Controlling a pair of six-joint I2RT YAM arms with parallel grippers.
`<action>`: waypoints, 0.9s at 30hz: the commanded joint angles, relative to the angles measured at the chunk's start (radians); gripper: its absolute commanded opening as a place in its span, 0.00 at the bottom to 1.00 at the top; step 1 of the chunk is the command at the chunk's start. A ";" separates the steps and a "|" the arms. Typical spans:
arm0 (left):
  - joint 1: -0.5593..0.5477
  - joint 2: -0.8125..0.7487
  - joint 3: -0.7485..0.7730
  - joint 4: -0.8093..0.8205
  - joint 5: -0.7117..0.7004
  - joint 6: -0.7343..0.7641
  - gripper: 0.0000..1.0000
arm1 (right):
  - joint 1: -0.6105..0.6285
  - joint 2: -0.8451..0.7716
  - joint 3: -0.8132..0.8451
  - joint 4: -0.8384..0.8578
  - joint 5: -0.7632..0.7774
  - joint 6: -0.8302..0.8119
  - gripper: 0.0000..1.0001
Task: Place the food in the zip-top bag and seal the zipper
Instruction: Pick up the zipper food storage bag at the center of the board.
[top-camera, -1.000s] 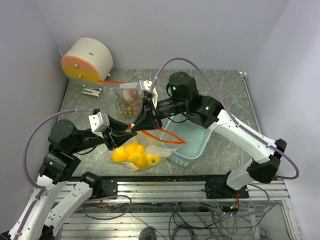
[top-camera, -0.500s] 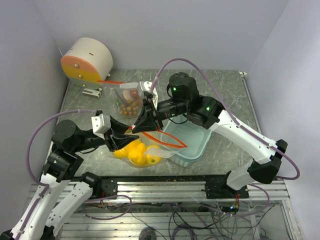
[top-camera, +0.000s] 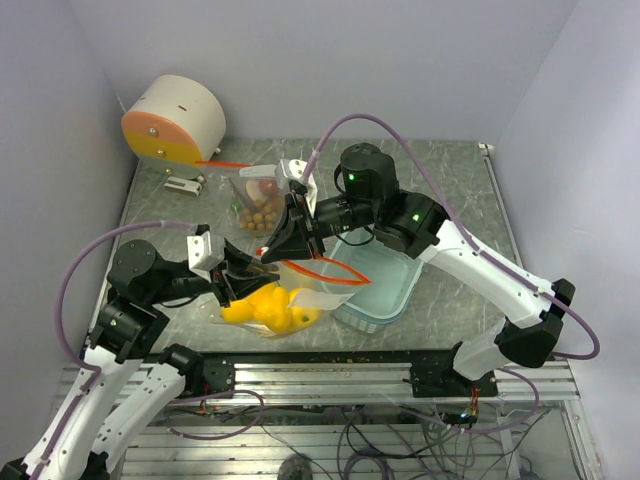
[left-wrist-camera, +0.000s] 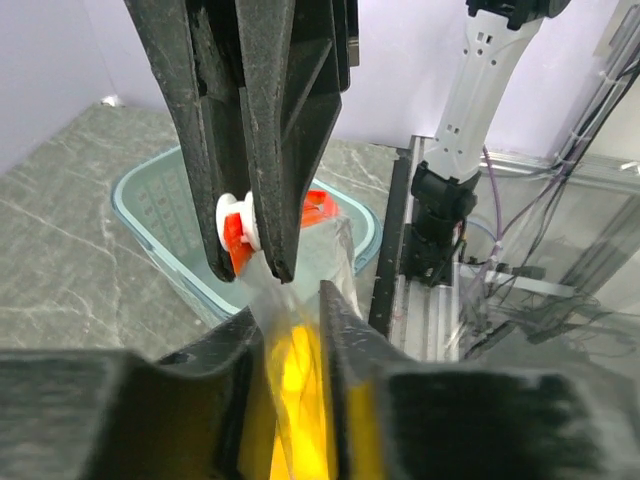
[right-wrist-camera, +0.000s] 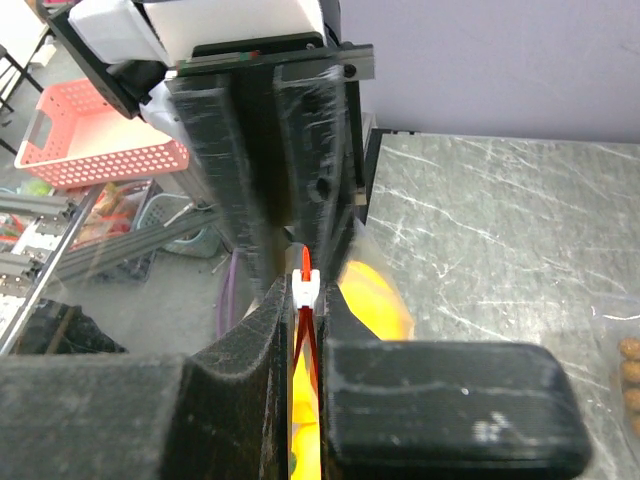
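Note:
A clear zip-top bag (top-camera: 300, 300) lies at the table's front with several yellow-orange fruits (top-camera: 268, 308) inside. They also show in the right wrist view (right-wrist-camera: 375, 295). Its red zipper track (top-camera: 325, 272) runs right over the basket. My left gripper (top-camera: 252, 274) (left-wrist-camera: 290, 295) is closing on the bag's top corner film. My right gripper (top-camera: 280, 250) (right-wrist-camera: 305, 290) is shut on the white zipper slider (right-wrist-camera: 305, 287) (left-wrist-camera: 238, 222), right against the left fingers. A second clear bag (top-camera: 258, 205) behind holds the brown fruit bunch (top-camera: 260, 217) and the reddish fruit (top-camera: 266, 186).
A pale teal basket (top-camera: 392, 290) (left-wrist-camera: 160, 205) stands right of the bag, under the zipper's far end. A round cream and orange drum (top-camera: 175, 120) sits at the back left. The table's front rail (top-camera: 330, 365) is just below the bag.
The left arm has moved a little toward the near right. The right gripper keeps its hold and the bag of yellow fruits has barely shifted.

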 joint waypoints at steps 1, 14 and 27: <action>-0.003 0.029 -0.008 0.060 0.027 -0.026 0.09 | -0.001 -0.017 0.007 0.046 -0.012 0.016 0.00; -0.003 0.035 0.102 -0.116 -0.138 0.005 0.07 | -0.002 -0.165 -0.167 0.125 0.167 -0.041 0.36; -0.003 0.021 0.071 -0.067 -0.144 -0.041 0.07 | -0.002 -0.126 -0.163 0.250 0.090 0.023 0.54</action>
